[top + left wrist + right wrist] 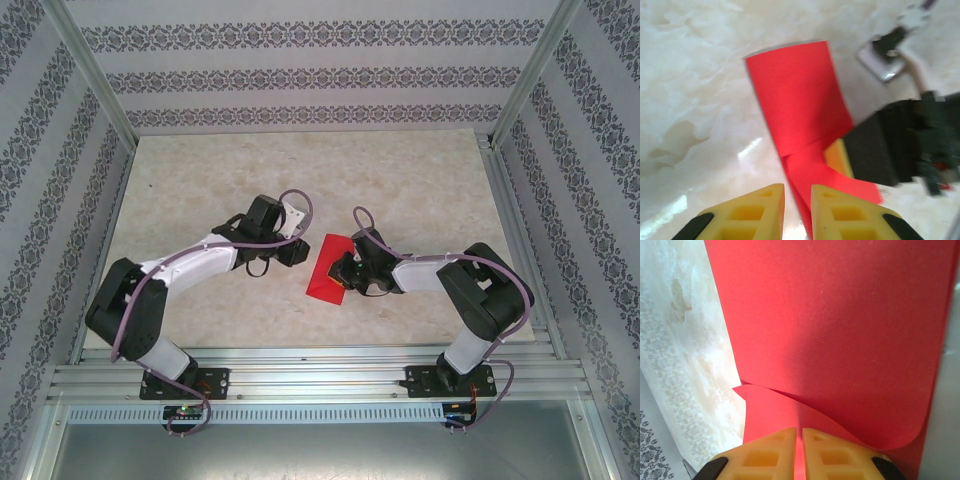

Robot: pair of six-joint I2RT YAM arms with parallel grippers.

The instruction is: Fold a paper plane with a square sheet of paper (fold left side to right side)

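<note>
The square sheet of paper (328, 268), bright red, lies mid-table between the two grippers, doubled over into a rectangle. In the right wrist view the sheet (840, 315) has one layer curling over another. My right gripper (801, 440) is nearly shut over the sheet's right side, and red shows in the thin slit between its pads. In the left wrist view the sheet (795, 95) stretches away from my left gripper (798, 200). Its yellow fingers stand a little apart at the sheet's edge, gripping nothing. The right gripper's yellow finger (837, 157) is at the sheet's right side. From above, the left gripper (303, 250) and right gripper (342, 272) flank the sheet.
The beige marbled table (420, 180) stretches back and to both sides of the sheet. Patterned walls and aluminium frame posts (90, 70) close it in. A metal rail (320, 375) runs along the near edge by the arm bases.
</note>
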